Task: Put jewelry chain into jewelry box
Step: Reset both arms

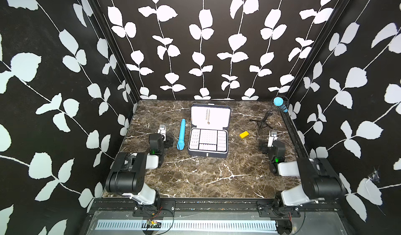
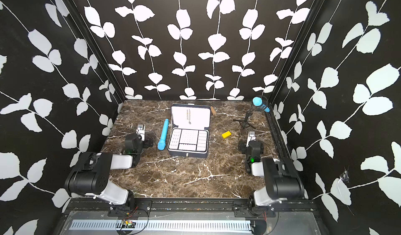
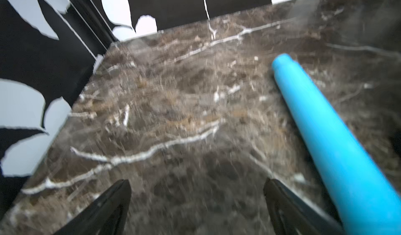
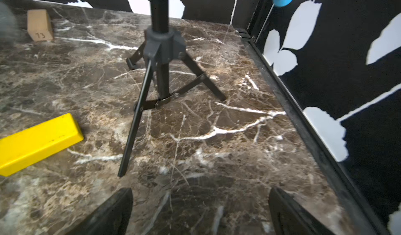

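marble table [image 1: 195, 179]: one box [image 1: 201, 154] (one chain [image 1: 207, 115])

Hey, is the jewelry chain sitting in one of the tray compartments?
No, the jewelry chain lies on the white lining of the open lid of the jewelry box, not in its tray.

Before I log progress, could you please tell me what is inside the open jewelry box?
Inside the jewelry box, the jewelry chain rests against the white lining of the open lid. The compartments of the tray look empty. Anything beneath the tray is covered.
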{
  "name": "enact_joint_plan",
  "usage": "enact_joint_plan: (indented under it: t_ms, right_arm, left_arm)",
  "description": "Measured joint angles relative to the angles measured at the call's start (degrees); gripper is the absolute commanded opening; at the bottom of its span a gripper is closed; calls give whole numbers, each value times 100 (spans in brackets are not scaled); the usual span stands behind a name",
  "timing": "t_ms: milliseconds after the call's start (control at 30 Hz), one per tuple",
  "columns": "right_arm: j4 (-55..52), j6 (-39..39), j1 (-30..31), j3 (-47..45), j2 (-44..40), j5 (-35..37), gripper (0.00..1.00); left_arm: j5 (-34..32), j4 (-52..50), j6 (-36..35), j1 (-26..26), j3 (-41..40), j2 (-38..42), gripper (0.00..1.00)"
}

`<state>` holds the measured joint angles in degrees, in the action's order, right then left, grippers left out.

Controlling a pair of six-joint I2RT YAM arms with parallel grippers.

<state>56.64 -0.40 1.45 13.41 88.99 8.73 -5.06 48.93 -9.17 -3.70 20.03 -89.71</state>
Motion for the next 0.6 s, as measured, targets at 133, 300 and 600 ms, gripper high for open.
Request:
enact_joint_plan:
  t_ms: [133, 300, 600]
  right_arm:
    - [-476, 46, 7, 461, -35, 39, 99]
    - [-483, 151, 22, 850, -125, 227, 99]
    - [-673, 175, 28, 839, -129, 330, 99]
  left_arm:
    - [-273, 162, 181, -11, 37, -59, 99]
    - [-553, 361, 315, -11, 138, -57, 98]
    - [-658, 378, 361, -11, 138, -57, 98]
